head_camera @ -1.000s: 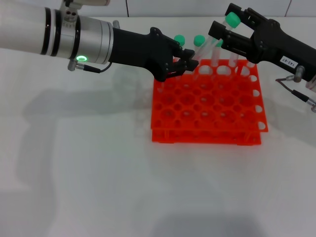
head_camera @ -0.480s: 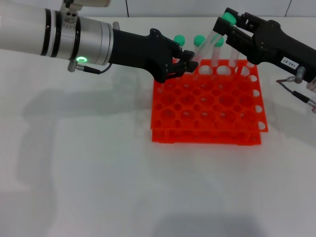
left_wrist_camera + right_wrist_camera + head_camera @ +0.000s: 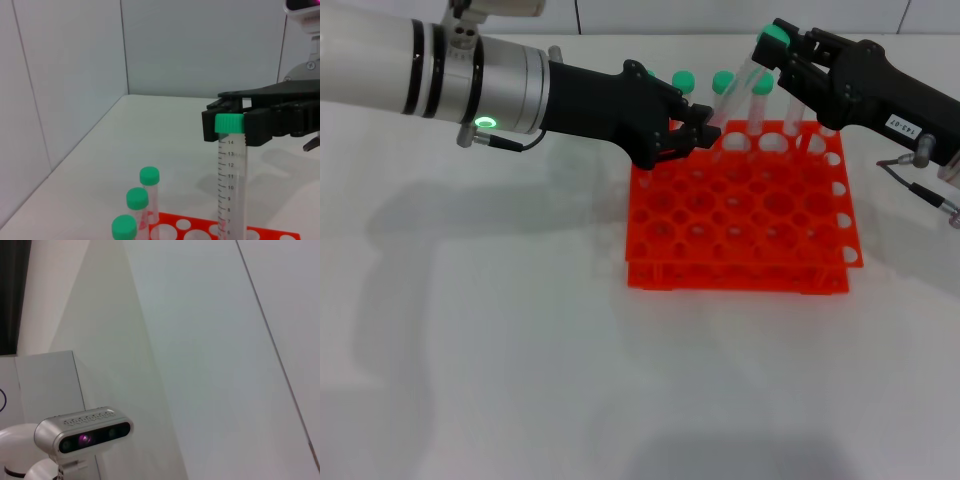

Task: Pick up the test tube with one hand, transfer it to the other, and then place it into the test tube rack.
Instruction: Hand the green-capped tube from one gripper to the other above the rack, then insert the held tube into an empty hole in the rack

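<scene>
Handover's nearly done: your right gripper (image 3: 772,48) clamps the test tube (image 3: 752,85) by its green cap, over the rack (image 3: 740,205) at one o'clock. Left gripper (image 3: 705,128) still holding it too. Only the left gripper's release and seating remain.

The test tube (image 3: 231,185) runs off the left wrist picture's edge, so its bottom is unseen; the right end effector (image 3: 782,52) covers part of its cap.

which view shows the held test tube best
The left wrist view: the test tube stands clear, its graduations readable, the right gripper shut at its cap. The head view shows it small; the right wrist view misses it.
</scene>
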You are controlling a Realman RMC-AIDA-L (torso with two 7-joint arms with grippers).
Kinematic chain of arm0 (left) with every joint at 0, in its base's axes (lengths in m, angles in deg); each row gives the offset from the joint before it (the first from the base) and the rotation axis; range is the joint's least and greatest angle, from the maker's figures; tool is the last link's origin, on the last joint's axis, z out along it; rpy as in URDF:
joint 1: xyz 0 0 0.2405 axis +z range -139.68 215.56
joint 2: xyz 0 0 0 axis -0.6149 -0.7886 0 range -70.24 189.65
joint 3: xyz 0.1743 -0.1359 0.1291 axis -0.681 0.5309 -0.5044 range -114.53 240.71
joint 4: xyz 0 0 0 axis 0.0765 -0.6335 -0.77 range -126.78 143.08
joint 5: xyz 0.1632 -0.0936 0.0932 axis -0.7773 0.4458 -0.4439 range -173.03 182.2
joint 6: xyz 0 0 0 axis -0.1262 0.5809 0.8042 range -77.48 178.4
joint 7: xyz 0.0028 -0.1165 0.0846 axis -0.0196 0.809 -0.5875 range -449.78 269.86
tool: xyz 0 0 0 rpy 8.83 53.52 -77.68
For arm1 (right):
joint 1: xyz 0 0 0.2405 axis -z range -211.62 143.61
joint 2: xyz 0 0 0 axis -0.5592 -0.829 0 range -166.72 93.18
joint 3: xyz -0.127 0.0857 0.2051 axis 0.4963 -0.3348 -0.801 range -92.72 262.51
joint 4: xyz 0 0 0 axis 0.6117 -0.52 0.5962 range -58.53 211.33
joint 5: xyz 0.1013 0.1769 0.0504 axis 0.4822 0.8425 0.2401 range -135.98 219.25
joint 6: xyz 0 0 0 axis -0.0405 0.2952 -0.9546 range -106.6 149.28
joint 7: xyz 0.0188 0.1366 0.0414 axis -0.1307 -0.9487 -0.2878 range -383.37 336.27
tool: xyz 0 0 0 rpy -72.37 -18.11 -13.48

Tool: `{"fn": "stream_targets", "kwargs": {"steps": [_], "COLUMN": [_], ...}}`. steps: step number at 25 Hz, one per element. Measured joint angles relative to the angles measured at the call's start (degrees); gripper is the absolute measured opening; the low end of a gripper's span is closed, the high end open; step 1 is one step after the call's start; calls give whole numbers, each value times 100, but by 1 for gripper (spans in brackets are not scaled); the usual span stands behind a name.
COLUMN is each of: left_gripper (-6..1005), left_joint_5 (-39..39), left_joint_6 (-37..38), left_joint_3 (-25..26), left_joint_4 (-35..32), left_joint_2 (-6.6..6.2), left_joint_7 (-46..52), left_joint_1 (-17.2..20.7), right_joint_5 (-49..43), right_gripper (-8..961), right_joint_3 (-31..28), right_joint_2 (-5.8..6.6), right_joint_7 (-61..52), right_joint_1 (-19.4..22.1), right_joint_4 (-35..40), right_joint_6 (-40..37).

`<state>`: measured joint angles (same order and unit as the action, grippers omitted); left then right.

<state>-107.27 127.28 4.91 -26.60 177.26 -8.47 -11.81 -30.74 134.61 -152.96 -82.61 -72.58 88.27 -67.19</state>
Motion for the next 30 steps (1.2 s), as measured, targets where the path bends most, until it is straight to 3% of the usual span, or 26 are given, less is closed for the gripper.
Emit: {"fn": "stream_targets", "kwargs": {"steps": [13,19,24,30], "left_gripper": [254,523,652,821], "left_joint_5": [-324,-454,-514,-110], "left_joint_6": [-176,-74,178,438], "left_joint_3": [-167,-379,-390,-366], "left_joint_4": [-561,-951,-2131,-3527], "left_joint_2": [144,144,159,159], "left_joint_7": [1095,1576,2025,2202], "left_joint_1": [86,229,923,2035], "right_joint_5": [6,6,5,-133], "right_gripper": [254,254,253,253], "right_joint_3": [-56,-53,-31,25], "right_joint_2": [23,40,70,98], "right_joint_7": [-29,-35,-36,-125], "right_joint_1": [0,25,44,49], "right_joint_4": [3,47,80,238], "right_joint_6": [73,118,171,353]}}
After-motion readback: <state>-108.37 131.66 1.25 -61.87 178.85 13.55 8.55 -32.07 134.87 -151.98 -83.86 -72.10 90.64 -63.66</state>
